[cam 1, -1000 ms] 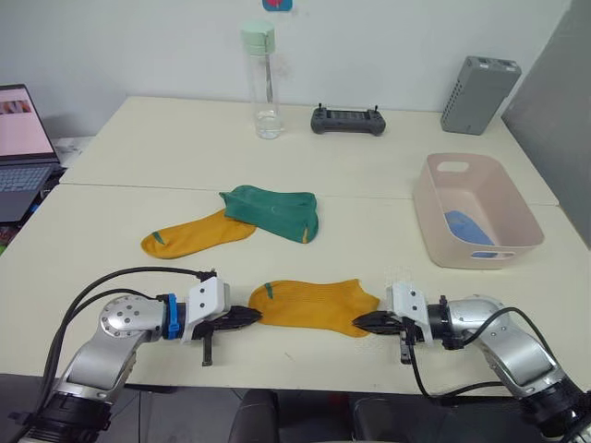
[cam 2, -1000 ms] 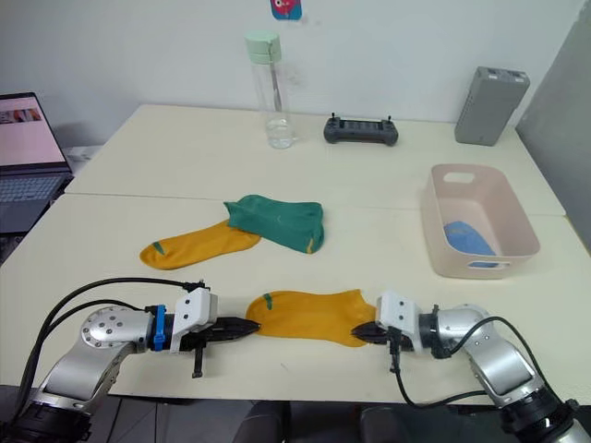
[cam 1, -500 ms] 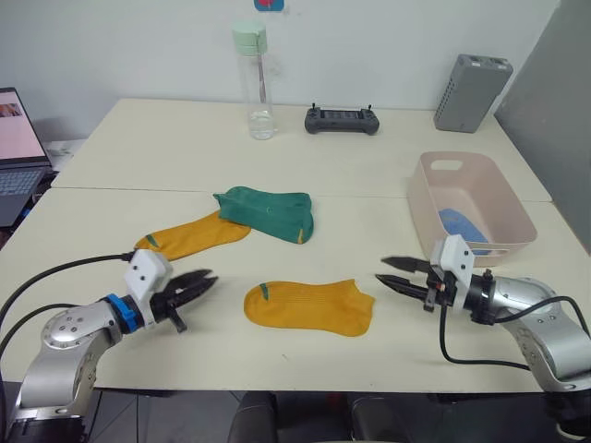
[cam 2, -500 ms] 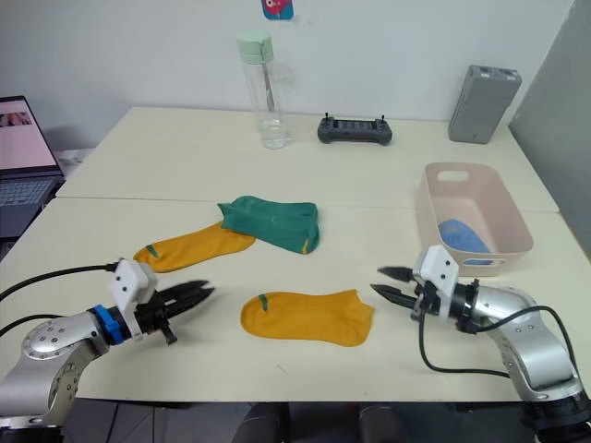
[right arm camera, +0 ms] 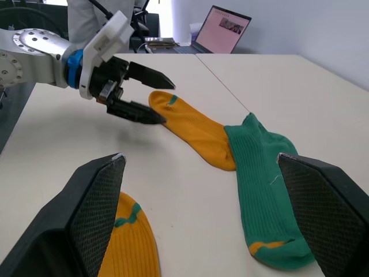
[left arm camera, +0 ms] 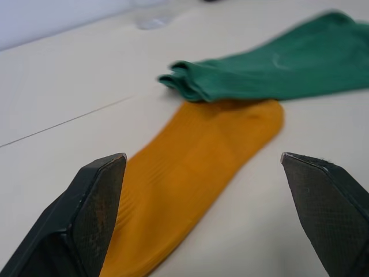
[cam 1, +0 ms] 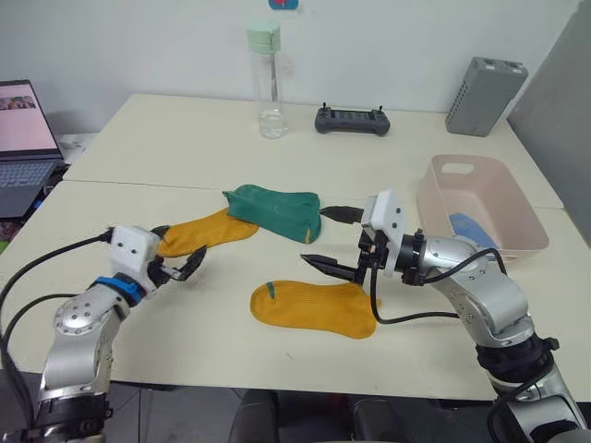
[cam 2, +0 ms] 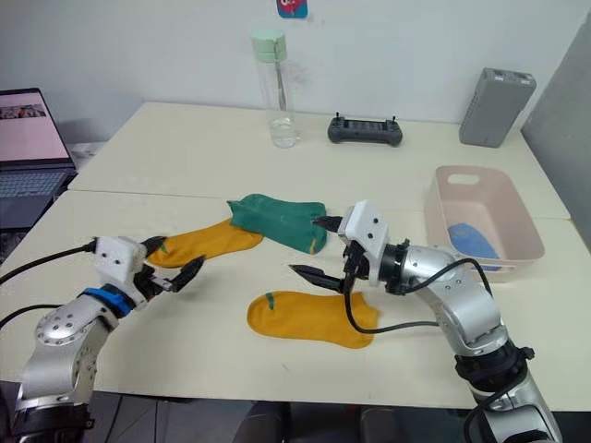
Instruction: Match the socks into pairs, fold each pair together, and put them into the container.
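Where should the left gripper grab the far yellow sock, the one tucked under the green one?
Probably at its free toe end, the end nearest the open left gripper. The far yellow sock lies flat, and its other end runs under the dark green sock, so that end is pinned. Come in low from the robot's left, one finger sliding under the toe edge, then draw it out leftward.

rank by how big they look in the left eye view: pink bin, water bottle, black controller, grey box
1. pink bin, clearly largest
2. water bottle and grey box look about alike, so no ranking between them
3. black controller, smallest

The bin sits nearer the camera than the rest, which inflates its look.
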You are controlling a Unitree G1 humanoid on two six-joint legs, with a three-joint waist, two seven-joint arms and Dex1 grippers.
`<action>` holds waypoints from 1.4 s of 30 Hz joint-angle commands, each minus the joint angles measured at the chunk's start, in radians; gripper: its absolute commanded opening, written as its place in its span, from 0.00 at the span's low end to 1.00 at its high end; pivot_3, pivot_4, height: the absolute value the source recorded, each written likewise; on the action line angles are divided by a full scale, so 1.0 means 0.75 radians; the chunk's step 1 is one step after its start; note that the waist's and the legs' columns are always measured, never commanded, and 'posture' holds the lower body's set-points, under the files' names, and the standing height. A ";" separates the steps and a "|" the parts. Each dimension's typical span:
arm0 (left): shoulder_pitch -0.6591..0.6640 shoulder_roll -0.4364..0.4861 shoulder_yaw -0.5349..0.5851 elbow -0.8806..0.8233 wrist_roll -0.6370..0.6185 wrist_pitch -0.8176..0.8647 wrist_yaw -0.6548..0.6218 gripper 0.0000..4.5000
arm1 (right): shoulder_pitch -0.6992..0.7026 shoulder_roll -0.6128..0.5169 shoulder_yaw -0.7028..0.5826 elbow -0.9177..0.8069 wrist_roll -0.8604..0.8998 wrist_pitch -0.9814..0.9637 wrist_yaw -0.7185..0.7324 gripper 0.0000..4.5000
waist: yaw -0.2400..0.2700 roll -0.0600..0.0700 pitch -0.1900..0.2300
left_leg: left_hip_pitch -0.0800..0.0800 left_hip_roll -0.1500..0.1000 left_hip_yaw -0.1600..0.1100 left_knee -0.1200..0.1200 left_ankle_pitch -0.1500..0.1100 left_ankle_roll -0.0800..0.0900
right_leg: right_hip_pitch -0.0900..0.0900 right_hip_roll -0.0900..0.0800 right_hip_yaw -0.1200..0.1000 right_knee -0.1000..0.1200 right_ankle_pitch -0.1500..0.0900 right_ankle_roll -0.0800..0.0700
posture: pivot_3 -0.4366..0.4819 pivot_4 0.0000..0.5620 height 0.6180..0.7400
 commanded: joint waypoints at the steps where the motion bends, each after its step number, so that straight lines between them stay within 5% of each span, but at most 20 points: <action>1: -0.118 -0.012 -0.098 0.104 0.060 -0.036 -0.028 1.00 | -0.032 -0.002 0.003 -0.027 0.002 -0.007 0.014 1.00 | 0.000 0.000 0.000 | 0.000 0.000 0.000 -0.001 0.000 0.000 | 0.000 0.000 0.000 0.000 0.000 0.000 | 0.48 0.27 1.00; 11: -0.438 -0.116 -0.190 0.546 0.156 -0.052 0.070 0.96 | -0.006 -0.026 0.022 -0.087 -0.016 0.033 -0.009 1.00 | -0.002 0.000 0.000 | -0.001 0.000 -0.003 -0.002 0.000 0.000 | 0.000 0.003 -0.002 0.001 0.003 0.005 | 0.48 0.27 1.00; 14: -0.441 -0.124 -0.181 0.559 0.137 -0.043 0.061 0.81 | 0.007 -0.036 0.013 -0.108 -0.011 0.047 -0.024 1.00 | -0.001 0.000 0.000 | -0.001 0.001 -0.004 -0.003 0.000 0.000 | 0.000 0.003 -0.003 0.001 0.003 0.005 | 0.48 0.27 1.00; 25: -0.456 -0.132 -0.151 0.582 0.115 -0.024 0.082 0.02 | 0.001 -0.037 0.015 -0.106 -0.013 0.054 -0.030 1.00 | -0.014 0.000 0.000 | 0.001 0.001 -0.005 -0.002 0.001 0.000 | 0.001 0.003 -0.002 0.002 0.002 0.013 | 0.48 0.27 1.00; 34: -0.336 -0.044 -0.028 0.352 -0.054 0.187 -0.018 0.00 | 0.005 -0.025 0.011 -0.097 -0.004 0.046 -0.028 1.00 | -0.041 0.000 0.000 | 0.001 0.001 -0.004 -0.007 0.000 0.000 | -0.001 0.003 -0.002 0.001 0.002 0.007 | 0.48 0.27 1.00; 42: 0.012 0.059 0.153 -0.211 -0.359 0.553 -0.116 0.00 | 0.036 -0.023 -0.011 -0.108 0.008 0.037 -0.034 1.00 | -0.040 0.000 0.000 | 0.000 0.001 -0.005 -0.012 0.000 0.000 | -0.003 0.002 -0.002 0.000 0.002 0.003 | 0.48 0.27 1.00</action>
